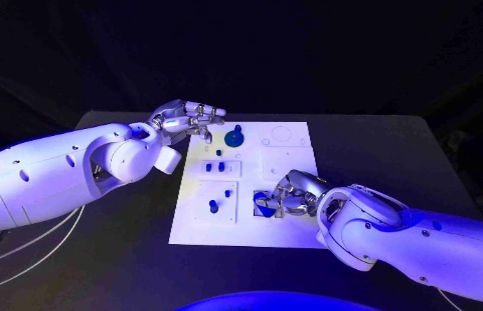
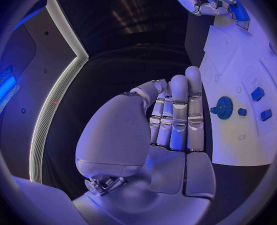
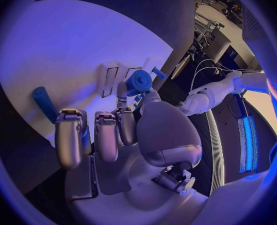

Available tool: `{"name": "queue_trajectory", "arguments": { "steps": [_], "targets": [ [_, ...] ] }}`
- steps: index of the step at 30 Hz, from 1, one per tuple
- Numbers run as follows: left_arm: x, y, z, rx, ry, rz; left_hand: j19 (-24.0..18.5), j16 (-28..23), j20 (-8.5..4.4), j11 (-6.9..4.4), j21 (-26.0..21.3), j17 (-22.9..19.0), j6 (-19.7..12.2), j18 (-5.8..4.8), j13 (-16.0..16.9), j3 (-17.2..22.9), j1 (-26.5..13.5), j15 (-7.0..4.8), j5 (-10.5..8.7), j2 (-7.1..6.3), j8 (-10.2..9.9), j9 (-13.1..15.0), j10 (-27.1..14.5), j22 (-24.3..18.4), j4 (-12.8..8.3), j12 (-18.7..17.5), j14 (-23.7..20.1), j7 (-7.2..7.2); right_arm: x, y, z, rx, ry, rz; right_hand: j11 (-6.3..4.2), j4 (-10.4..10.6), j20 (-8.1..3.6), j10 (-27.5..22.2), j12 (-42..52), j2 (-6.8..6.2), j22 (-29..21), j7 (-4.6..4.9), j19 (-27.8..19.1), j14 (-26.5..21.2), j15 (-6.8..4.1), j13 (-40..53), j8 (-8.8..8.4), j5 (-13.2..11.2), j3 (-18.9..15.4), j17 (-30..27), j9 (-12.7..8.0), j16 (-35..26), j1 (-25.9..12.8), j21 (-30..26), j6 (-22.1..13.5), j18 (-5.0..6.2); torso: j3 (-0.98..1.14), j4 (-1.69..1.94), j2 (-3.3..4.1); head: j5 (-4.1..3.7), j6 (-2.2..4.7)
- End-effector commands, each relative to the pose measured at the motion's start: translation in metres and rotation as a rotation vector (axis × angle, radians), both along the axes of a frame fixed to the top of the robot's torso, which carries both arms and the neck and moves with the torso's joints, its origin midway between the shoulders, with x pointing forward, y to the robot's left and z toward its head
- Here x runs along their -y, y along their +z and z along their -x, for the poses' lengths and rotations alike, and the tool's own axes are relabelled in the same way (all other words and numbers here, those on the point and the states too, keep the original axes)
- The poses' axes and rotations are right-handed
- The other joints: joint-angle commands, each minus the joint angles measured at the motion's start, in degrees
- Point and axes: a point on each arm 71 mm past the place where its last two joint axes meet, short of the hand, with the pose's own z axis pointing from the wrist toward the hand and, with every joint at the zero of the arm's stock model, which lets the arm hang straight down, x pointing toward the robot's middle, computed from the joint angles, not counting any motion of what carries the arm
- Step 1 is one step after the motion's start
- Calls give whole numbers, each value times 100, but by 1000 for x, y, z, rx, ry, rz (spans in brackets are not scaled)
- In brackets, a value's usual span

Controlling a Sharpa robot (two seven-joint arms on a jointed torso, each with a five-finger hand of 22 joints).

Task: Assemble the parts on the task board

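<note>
Black table (image 1: 121, 255): flat, matte, dark top, its far edge running straight across the head view, with bare surface on every side of the white plate that lies at its middle. Black backdrop (image 1: 241, 39) behind that far edge, hanging in soft vertical folds. Thin pale cables (image 1: 40, 245) trail in loose curves over the table's near left part, running off the picture's left edge.

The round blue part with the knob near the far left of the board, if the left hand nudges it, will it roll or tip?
The round blue part looks like a flat disc lying on the task board, so it would probably slide, not roll. It looks stiff and probably light. The left hand hovers beside it.
</note>
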Motion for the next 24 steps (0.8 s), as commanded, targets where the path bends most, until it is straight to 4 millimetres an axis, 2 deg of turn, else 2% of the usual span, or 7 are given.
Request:
{"name": "queue_trajectory", "arguments": {
  "steps": [1,4,6,9,15,19,24],
  "targets": [
    [3,1,1,0,-23,10,-10,-29,13,-14,-21,-7,-49,38,-4,36,-43,-1,-3,7,34,-9,-44,-7,-2,28,-31,-11,-1,-2,-1,-1,9,20,7,6,-29,-34,-84,26,1170,9,446,547,-35,460,21,-548,-165,1284,54,1,-248,-58,-69,-66,-2,0,3,-7,23],
    [3,1,1,-1,-22,9,-10,-29,13,-14,-21,-7,-49,38,-4,36,-43,-1,-3,7,34,-9,-44,-7,-2,28,-31,-11,-2,-1,-2,7,9,16,23,16,-20,-85,-179,-25,1154,26,436,545,-21,404,31,-1175,-381,1278,113,-5,-641,-100,-128,-57,-1,4,6,-15,20],
    [2,1,1,-1,-22,9,-10,-29,13,-14,-21,-7,-49,38,-4,36,-43,-1,-3,7,34,-9,-44,-7,-2,28,-31,-11,-2,-1,-1,14,11,13,32,24,-14,-111,-230,-130,1143,33,430,543,-13,376,37,-1278,-417,1271,143,-10,-888,-126,-154,-52,-3,2,3,-20,24],
    [2,0,1,-2,-21,8,-12,-28,14,-12,-23,-13,-57,37,-5,48,-60,1,-2,8,39,-10,-56,-8,-12,39,-34,-9,-2,1,0,25,13,7,34,26,-9,-104,-225,-185,1152,35,434,546,-10,389,46,-1238,-355,1284,168,-2,-980,-113,-165,-56,-4,0,3,-22,23],
    [2,1,1,-3,-21,7,-12,-28,14,-12,-23,-13,-57,37,-5,48,-60,1,-2,8,39,-10,-56,-8,-12,39,-34,-9,1,3,4,49,21,4,25,2,-11,-66,-183,-91,1182,24,449,552,-16,438,75,-1082,-244,1308,216,15,-925,-57,-152,-68,-4,-6,-1,-17,14],
    [1,1,2,-3,-19,7,-12,-28,14,-12,-23,-13,-57,37,-5,48,-60,1,-2,8,39,-10,-56,-8,-12,39,-34,-9,6,5,7,58,34,4,1,-152,-27,9,-79,-17,1224,-3,470,563,-35,539,115,-530,-125,1353,280,46,-381,20,-129,-84,0,2,2,-15,15],
    [0,1,2,-3,-17,6,-12,-28,14,-12,-23,-13,-57,37,-5,48,-60,1,-2,8,39,-10,-56,-8,-12,39,-34,-9,11,6,11,59,53,12,-25,-396,-47,60,-15,20,1262,-30,488,570,-56,609,146,-329,-28,1386,337,69,242,90,-120,-99,-5,-7,-7,-5,7]
  ]
}}
